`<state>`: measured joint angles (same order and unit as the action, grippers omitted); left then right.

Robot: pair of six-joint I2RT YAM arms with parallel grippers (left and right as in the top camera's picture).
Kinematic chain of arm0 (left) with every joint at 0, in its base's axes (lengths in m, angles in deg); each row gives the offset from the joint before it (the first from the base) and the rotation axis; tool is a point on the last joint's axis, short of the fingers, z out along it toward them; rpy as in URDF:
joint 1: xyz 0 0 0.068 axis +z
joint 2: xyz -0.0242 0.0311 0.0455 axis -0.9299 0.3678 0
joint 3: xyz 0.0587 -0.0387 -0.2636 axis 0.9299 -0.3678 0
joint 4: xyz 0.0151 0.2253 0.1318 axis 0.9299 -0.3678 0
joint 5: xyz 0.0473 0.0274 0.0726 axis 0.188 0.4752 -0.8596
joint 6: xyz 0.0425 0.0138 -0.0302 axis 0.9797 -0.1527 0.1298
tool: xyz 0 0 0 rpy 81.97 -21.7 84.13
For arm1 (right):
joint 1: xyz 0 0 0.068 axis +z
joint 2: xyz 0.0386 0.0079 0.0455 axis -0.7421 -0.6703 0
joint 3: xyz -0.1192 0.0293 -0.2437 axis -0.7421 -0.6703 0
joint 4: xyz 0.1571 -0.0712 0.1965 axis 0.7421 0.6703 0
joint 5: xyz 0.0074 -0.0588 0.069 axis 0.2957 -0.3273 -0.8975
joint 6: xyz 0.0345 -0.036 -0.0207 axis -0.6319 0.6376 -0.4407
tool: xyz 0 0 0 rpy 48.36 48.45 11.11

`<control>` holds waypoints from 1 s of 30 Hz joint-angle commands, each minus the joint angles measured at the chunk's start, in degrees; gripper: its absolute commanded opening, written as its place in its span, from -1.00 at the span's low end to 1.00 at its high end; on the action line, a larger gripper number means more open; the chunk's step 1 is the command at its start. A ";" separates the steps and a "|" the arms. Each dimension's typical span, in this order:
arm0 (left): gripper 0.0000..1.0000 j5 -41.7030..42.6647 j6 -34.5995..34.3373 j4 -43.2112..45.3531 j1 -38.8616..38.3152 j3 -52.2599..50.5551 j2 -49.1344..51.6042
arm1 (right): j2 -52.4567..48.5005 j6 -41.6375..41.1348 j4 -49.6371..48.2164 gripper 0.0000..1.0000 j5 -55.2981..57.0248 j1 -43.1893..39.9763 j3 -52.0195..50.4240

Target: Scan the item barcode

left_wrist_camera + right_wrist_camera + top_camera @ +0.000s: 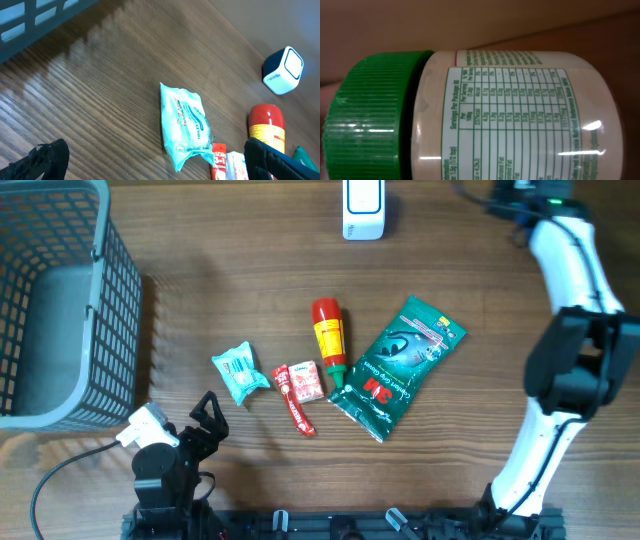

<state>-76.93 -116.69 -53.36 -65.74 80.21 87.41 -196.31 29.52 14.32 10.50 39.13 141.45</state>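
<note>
1. The jar [520, 115] fills the right wrist view. It lies sideways there, with its ribbed green lid [367, 117] to the left and its pale body to the right.
2. A green-bordered label [515, 125] with a nutrition table faces the camera, and its text runs sideways.
3. The right pincer has hold of the jar, its jaws set wide around it. The jar hides the fingers themselves.
4. From overhead the right arm [570, 370] rises along the right side to the far right corner. Its end passes out of that view, so the jar does not show there.
5. The left pincer [211, 416] sits at the near left of the worktop [230, 290], wide open with nothing in it.
6. Just beyond it lies a pale-blue packet [240, 373].
7. To the right of the packet are a small red-and-white box [305, 382] and a red sachet [297, 410]. Next come a red bottle [329, 335] with a yellow label and a green cap, and a green pouch [400, 365].
8. A white box [362, 208] stands at the far edge, near the middle.
9. A grey basket [120, 300] takes up the far left.
</note>
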 commanded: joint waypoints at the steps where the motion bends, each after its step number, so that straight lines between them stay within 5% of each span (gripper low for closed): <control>1: 1.00 -0.79 -0.48 -0.07 -0.33 -0.59 0.00 | -4.87 -0.15 -2.54 0.66 4.68 -5.81 1.40; 18: 1.00 -0.76 -0.48 -0.07 -0.33 -0.59 0.00 | -12.72 -4.39 -0.46 0.74 7.74 -26.62 1.40; 24: 1.00 -0.76 -0.48 -0.07 -0.33 -0.59 0.00 | -12.55 -4.04 1.01 1.00 6.71 -28.55 1.44; 30: 1.00 -0.79 -0.48 -0.07 -0.33 -0.59 0.00 | -7.82 -11.76 5.29 1.00 -1.95 -28.50 1.92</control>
<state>-76.93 -116.69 -53.36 -65.74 80.21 87.41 -208.77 23.70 17.77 13.95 10.00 142.61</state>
